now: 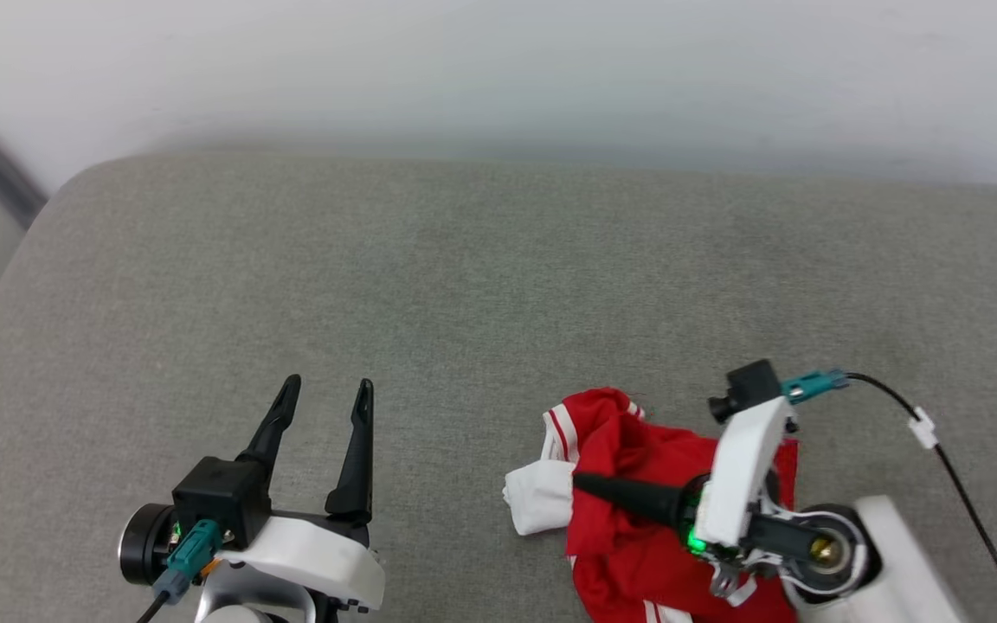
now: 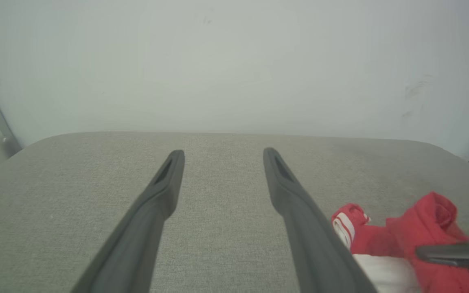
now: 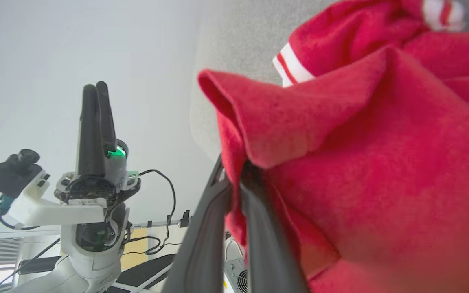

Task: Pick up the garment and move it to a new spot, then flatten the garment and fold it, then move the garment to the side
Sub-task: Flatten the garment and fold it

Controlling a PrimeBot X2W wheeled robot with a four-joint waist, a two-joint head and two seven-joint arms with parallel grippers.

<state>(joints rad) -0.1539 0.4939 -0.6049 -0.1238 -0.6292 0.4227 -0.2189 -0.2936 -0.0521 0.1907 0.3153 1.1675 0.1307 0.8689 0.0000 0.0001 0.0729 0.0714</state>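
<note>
- My right hand (image 1: 585, 484) is nearest to me, turned sideways so its dark fingers point leftward across the red jersey (image 1: 628, 441). The two fingers are pressed together.
- In the right wrist view that hand (image 3: 234, 181) has a fold of the jersey (image 3: 360, 162) pinched between its tips, and the red cloth drapes over and around both fingers.
- The jersey lies crumpled in a heap under and around my right hand. Its white sleeve (image 1: 540, 497) sticks out on the heap's left side, and a strip of red-and-white striped trim (image 1: 561, 433) shows just beyond the sleeve. I cannot tell whether any part of the heap is lifted off the desk (image 1: 498, 277).
- A black cable (image 1: 957, 484) runs from my right wrist past the jersey's right side.
- My left hand (image 1: 328, 385) is well to the left of the jersey and apart from it, fingers pointing away from me. They stand wide apart with nothing between them.
- In the left wrist view, bare grey fabric shows between the fingers of this hand (image 2: 224, 154). The jersey (image 2: 405, 240) sits just beside the right finger, with a tip of my other hand resting across it.
- Beyond the jersey the grey cloth-covered desk stretches bare to its rounded far edge.
- Behind that edge, farthest from the jersey, is a plain pale wall (image 1: 498, 69).
</note>
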